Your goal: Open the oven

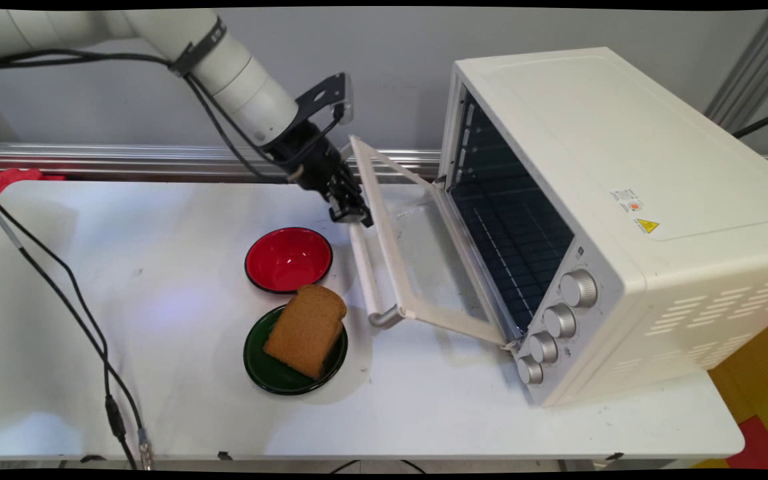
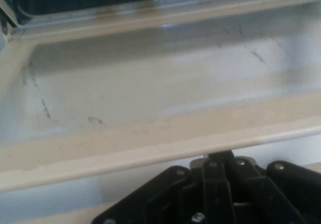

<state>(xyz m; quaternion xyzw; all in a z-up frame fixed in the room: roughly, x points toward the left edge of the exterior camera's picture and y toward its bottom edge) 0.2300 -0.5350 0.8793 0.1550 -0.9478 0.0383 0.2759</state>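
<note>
The black gripper [image 1: 352, 212] sits at the far end of the handle [image 1: 369, 277] on the toaster oven's door [image 1: 417, 253]; from the hand view, its fingers disappear under the door's cream rim. The cream door with its glass pane hangs partly lowered just beyond the gripper. Behind it gapes the white toaster oven [image 1: 624, 200], its wire rack [image 1: 511, 247] dark inside.

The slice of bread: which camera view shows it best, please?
The main view shows it best: the slice of bread lies in full sight, leaning on the green plate near the red bowl. The hand view shows nothing of it, only the oven door close up.
</note>
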